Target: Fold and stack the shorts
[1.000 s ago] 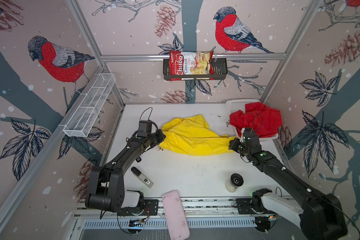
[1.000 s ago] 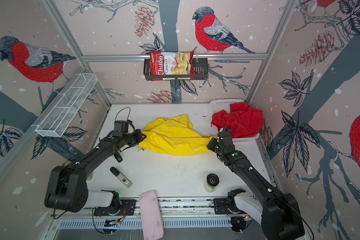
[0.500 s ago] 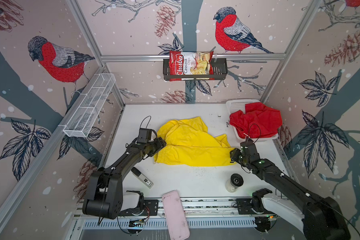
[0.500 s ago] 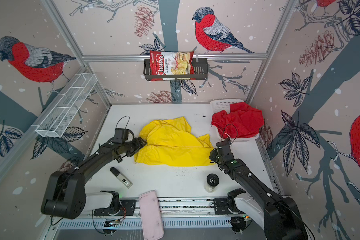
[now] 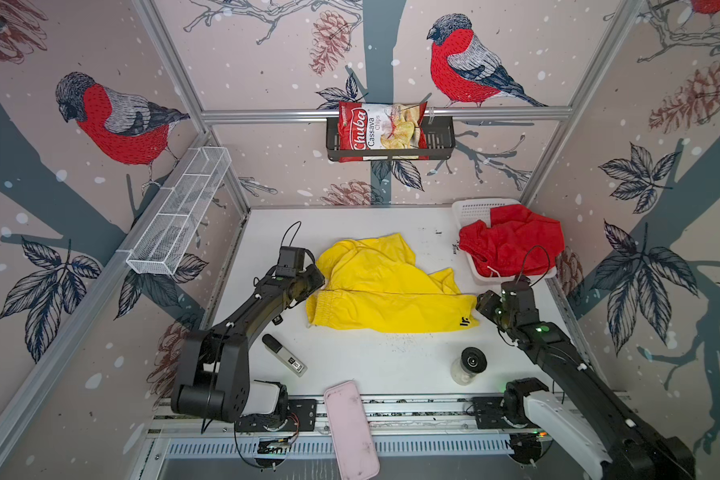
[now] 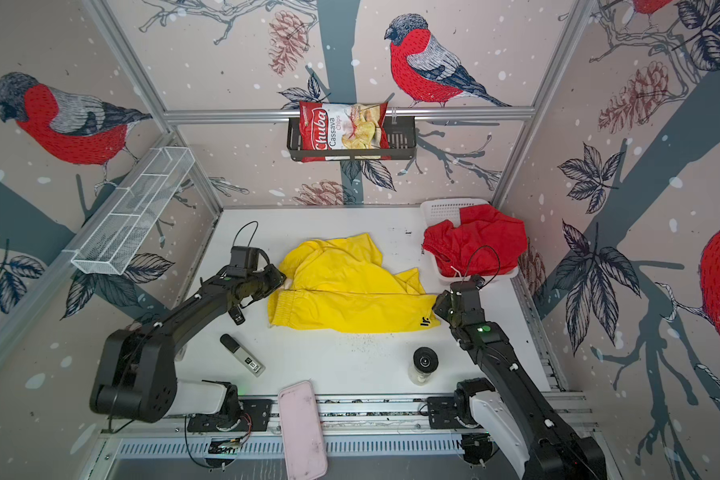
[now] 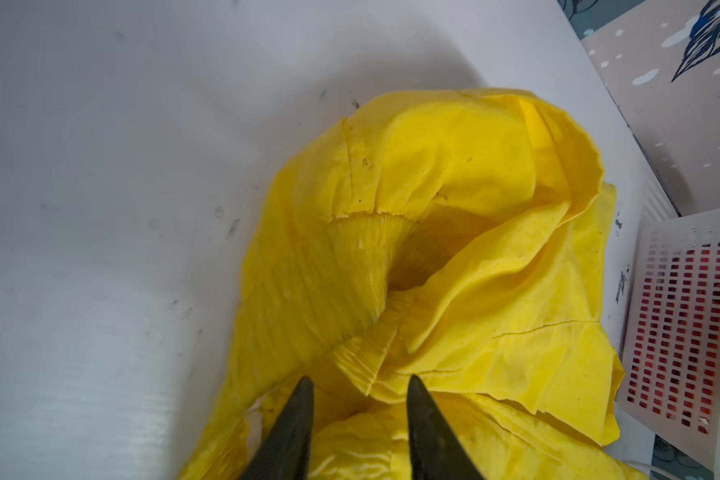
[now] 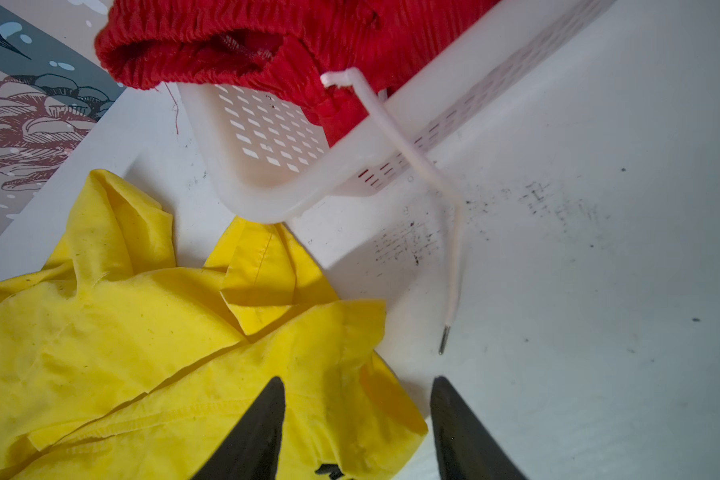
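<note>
– Jaws on the left gripper [image 7: 359, 378] stand partly apart, the yellow shorts' [image 5: 385, 295] waist band [image 7: 362, 359] lying between them, not pinched; the right gripper's [image 8: 357, 379] jaws gape wider over the yellow corner.
– Where is everything?
– Yellow shorts lie in the middle of the table [image 5: 350, 361]; left gripper at their 9 o'clock, right at 4; red shorts [image 5: 512, 241] sit in the white basket [image 5: 472, 210] at 2 o'clock.
– What could go wrong?
– Maybe one side grabs too little cloth, so the fold slips crooked; the white string [image 8: 456, 257] near the right jaws might snag.
</note>
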Robot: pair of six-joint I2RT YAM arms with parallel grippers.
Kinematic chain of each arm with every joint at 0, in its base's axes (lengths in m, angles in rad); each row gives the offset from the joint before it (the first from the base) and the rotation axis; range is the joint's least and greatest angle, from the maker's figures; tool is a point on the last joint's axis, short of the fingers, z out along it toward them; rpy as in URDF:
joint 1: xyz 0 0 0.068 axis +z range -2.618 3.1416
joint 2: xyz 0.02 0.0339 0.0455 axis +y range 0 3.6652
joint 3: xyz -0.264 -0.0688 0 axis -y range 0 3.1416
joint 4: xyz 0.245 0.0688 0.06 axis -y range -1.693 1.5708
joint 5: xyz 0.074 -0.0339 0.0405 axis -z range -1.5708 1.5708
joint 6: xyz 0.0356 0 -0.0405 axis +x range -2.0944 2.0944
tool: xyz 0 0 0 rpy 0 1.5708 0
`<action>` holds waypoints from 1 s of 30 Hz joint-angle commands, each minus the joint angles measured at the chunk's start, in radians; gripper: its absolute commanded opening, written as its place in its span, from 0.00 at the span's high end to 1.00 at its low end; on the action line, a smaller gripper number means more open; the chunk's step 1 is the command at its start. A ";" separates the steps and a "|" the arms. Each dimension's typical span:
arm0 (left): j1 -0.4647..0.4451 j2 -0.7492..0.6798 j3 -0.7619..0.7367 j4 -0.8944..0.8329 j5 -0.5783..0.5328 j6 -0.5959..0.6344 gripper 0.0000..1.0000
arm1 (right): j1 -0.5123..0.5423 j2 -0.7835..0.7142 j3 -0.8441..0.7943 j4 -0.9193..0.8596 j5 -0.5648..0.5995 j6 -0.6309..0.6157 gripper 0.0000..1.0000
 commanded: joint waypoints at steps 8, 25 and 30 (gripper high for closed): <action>-0.063 0.177 0.002 0.108 0.090 -0.020 0.26 | 0.005 0.089 -0.002 0.108 -0.097 0.026 0.39; -0.058 0.036 0.248 -0.063 0.047 0.060 1.00 | 0.294 0.389 0.306 0.149 0.073 0.000 0.71; -0.045 0.022 0.319 -0.242 -0.154 0.135 1.00 | 0.425 0.555 0.450 0.123 0.152 -0.039 0.71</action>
